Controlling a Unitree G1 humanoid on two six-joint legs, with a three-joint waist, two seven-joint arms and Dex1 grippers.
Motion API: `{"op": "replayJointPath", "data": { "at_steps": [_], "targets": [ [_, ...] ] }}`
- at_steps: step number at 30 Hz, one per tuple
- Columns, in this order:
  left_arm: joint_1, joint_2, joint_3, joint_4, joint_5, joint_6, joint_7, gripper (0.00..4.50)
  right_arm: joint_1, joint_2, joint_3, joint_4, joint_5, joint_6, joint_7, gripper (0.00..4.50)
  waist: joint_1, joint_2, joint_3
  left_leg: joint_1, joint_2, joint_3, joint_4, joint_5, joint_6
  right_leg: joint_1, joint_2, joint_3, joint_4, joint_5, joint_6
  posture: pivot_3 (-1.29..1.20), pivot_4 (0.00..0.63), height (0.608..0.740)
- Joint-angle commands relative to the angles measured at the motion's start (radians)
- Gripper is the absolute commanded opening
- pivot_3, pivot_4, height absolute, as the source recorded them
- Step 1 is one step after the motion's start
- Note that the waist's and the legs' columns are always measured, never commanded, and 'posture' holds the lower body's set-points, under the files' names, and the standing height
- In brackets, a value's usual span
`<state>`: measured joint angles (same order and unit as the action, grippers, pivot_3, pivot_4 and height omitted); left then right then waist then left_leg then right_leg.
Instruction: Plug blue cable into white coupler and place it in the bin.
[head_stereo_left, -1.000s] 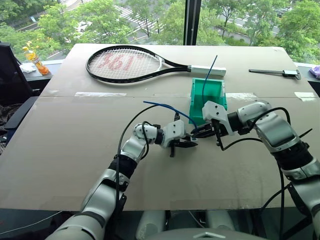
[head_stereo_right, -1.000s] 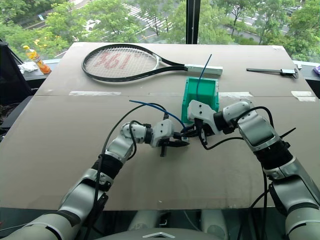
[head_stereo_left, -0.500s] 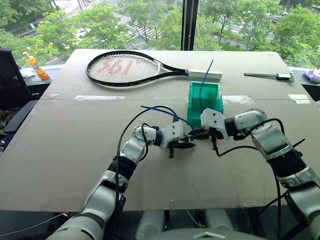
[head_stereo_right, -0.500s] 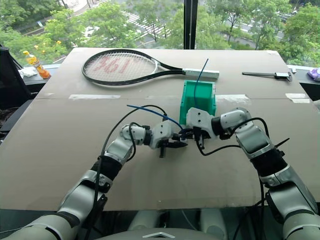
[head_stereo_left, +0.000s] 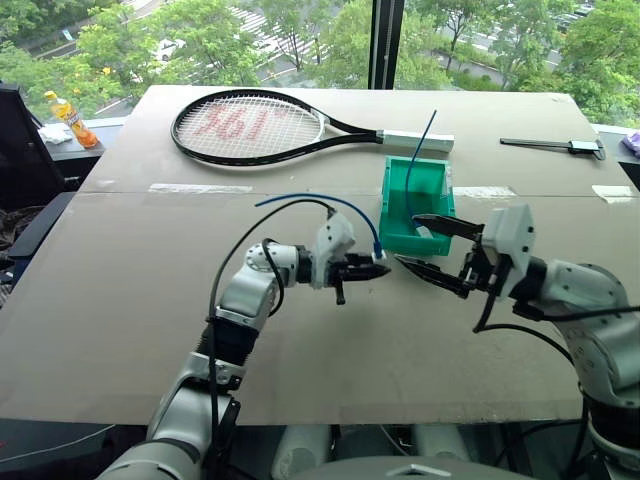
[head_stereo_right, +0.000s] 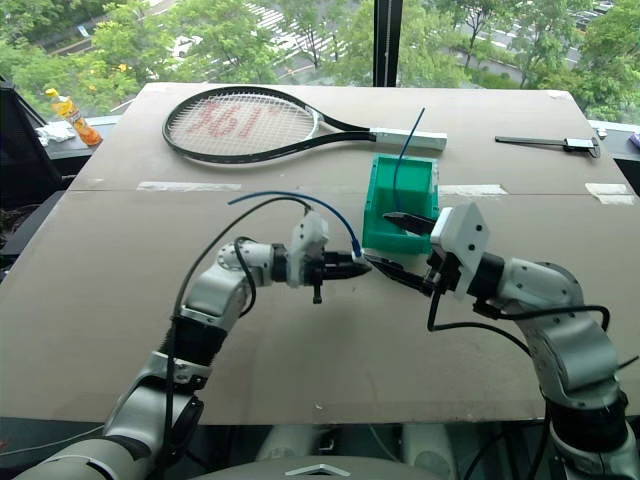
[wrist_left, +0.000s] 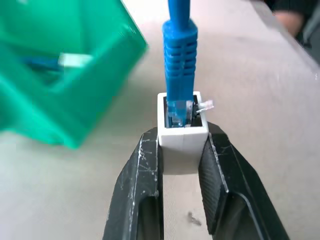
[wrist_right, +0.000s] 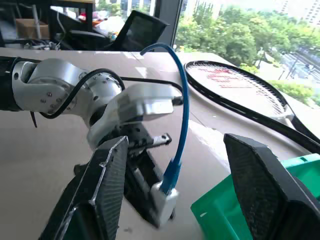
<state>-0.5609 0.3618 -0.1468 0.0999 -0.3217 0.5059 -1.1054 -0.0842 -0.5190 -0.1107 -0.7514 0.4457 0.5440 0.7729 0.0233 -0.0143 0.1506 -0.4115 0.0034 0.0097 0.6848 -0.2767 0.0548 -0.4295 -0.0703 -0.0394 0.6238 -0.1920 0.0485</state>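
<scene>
We see silver-grey arms with round joints and thin black cables looping along them. Each white wrist block ends in two black, scratched fingers (wrist_left: 145, 190).

head cameras look down; wrist cameras close-up.

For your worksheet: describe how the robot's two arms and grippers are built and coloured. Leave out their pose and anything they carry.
Both arms are made of rounded silver-grey segments with black joints, and loose black cables loop outside them. A white angular housing sits at each wrist. The left gripper and the right gripper each have two long black fingers, tapering to the tips. The finger pads show fine scratches up close.
</scene>
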Motion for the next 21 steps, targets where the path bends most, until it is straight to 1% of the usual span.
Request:
{"op": "replayJointPath", "data": {
  "at_steps": [1, 3, 5, 7, 11, 13, 14, 15, 16, 17, 18, 19, 20, 21],
  "targets": [
    [-0.107, -0.016, 0.104, -0.131, -0.166, 0.314, 0.112, 0.37, 0.128, 0.010, -0.107, -0.150, 0.040, 0.054, -0.113, 3.02, -0.003, 0.000, 0.000, 0.000, 0.000, 0.000, 0.001, 0.000, 0.000, 0.000, 0.000, 0.000, 0.000, 0.000, 0.000, 0.00, 0.150, 0.740],
    [-0.166, -0.036, 0.148, -0.127, -0.222, 0.428, 0.166, 0.37, 0.191, 0.017, -0.135, -0.190, 0.046, 0.064, -0.155, 3.02, -0.004, 0.000, 0.001, 0.000, -0.002, 0.000, 0.002, 0.000, 0.000, 0.000, 0.000, 0.001, 0.000, -0.001, 0.002, 0.00, 0.150, 0.740],
    [-0.325, -0.088, 0.155, -0.003, -0.205, 0.530, 0.263, 0.37, 0.327, 0.036, -0.208, -0.229, 0.012, 0.050, -0.194, 3.02, -0.002, -0.002, 0.002, 0.000, -0.002, 0.001, 0.003, 0.000, 0.000, 0.001, 0.000, 0.001, 0.000, -0.002, 0.005, 0.00, 0.150, 0.740],
    [-0.437, -0.133, 0.158, 0.116, -0.174, 0.577, 0.349, 0.37, 0.420, 0.054, -0.260, -0.246, -0.009, 0.032, -0.224, 3.02, 0.014, -0.004, 0.003, 0.001, -0.003, -0.002, 0.004, 0.001, 0.000, 0.003, 0.001, 0.000, 0.002, -0.003, 0.005, 0.00, 0.150, 0.740],
    [-0.581, -0.215, 0.120, 0.406, -0.088, 0.440, 0.409, 0.37, 0.507, 0.080, -0.272, -0.246, -0.051, -0.015, -0.268, 3.02, -0.003, -0.004, 0.003, 0.008, -0.003, 0.003, 0.001, 0.001, 0.000, 0.006, 0.003, 0.008, 0.001, -0.003, 0.005, 0.00, 0.150, 0.740],
    [-0.637, -0.246, 0.115, 0.532, -0.061, 0.407, 0.418, 1.43, 0.519, 0.092, -0.263, -0.249, -0.061, -0.024, -0.290, 3.08, -0.011, -0.004, 0.004, 0.012, -0.003, 0.005, -0.001, 0.001, 0.000, 0.009, 0.004, 0.009, 0.001, -0.004, 0.007, 0.00, 0.150, 0.740],
    [-0.662, -0.258, 0.117, 0.582, -0.055, 0.398, 0.416, 1.66, 0.524, 0.096, -0.257, -0.252, -0.067, -0.026, -0.301, 3.08, -0.013, -0.005, 0.004, 0.013, -0.003, 0.006, -0.002, 0.001, 0.000, 0.009, 0.004, 0.010, 0.001, -0.004, 0.007, 0.00, 0.150, 0.740],
    [-0.682, -0.265, 0.119, 0.622, -0.050, 0.391, 0.412, 2.24, 0.528, 0.099, -0.251, -0.254, -0.072, -0.028, -0.309, 3.08, -0.015, -0.005, 0.005, 0.013, -0.002, 0.006, -0.002, 0.001, 0.000, 0.008, 0.005, 0.011, 0.001, -0.004, 0.007, 0.00, 0.150, 0.740],
    [-0.705, -0.268, 0.122, 0.655, -0.040, 0.388, 0.422, 2.68, 0.539, 0.098, -0.238, -0.263, -0.084, -0.031, -0.314, 3.08, -0.016, -0.005, 0.006, 0.013, -0.002, 0.007, -0.002, 0.001, 0.000, 0.008, 0.006, 0.011, 0.001, -0.004, 0.007, 0.00, 0.150, 0.740],
    [-0.722, -0.266, 0.121, 0.677, -0.030, 0.387, 0.426, 3.32, 0.547, 0.097, -0.226, -0.270, -0.093, -0.034, -0.319, 3.08, -0.016, -0.006, 0.007, 0.012, -0.001, 0.007, -0.002, 0.001, 0.000, 0.007, 0.007, 0.012, 0.001, -0.005, 0.007, 0.00, 0.150, 0.740],
    [-0.733, -0.258, 0.122, 0.685, -0.026, 0.395, 0.424, 3.69, 0.553, 0.097, -0.217, -0.277, -0.099, -0.036, -0.324, 3.08, -0.015, -0.006, 0.008, 0.012, -0.001, 0.007, -0.003, 0.001, 0.000, 0.006, 0.007, 0.012, 0.001, -0.005, 0.007, 0.00, 0.150, 0.740],
    [-0.742, -0.242, 0.129, 0.677, -0.035, 0.431, 0.409, 4.19, 0.558, 0.098, -0.209, -0.282, -0.103, -0.036, -0.330, 3.08, -0.015, -0.006, 0.008, 0.012, -0.001, 0.007, -0.003, 0.001, 0.000, 0.005, 0.008, 0.012, 0.001, -0.005, 0.006, 0.00, 0.150, 0.740],
    [-0.739, -0.215, 0.126, 0.640, -0.047, 0.477, 0.385, 4.41, 0.563, 0.099, -0.205, -0.283, -0.106, -0.036, -0.335, 3.08, -0.015, -0.006, 0.008, 0.011, 0.000, 0.007, -0.004, 0.001, 0.000, 0.005, 0.008, 0.012, 0.001, -0.005, 0.006, 0.00, 0.150, 0.740],
    [-0.730, -0.189, 0.119, 0.595, -0.057, 0.515, 0.362, 4.41, 0.566, 0.099, -0.201, -0.282, -0.109, -0.037, -0.338, 3.08, -0.016, -0.006, 0.009, 0.011, 0.000, 0.007, -0.004, 0.001, 0.000, 0.005, 0.008, 0.013, 0.001, -0.005, 0.006, 0.00, 0.150, 0.740]
  ]
}}
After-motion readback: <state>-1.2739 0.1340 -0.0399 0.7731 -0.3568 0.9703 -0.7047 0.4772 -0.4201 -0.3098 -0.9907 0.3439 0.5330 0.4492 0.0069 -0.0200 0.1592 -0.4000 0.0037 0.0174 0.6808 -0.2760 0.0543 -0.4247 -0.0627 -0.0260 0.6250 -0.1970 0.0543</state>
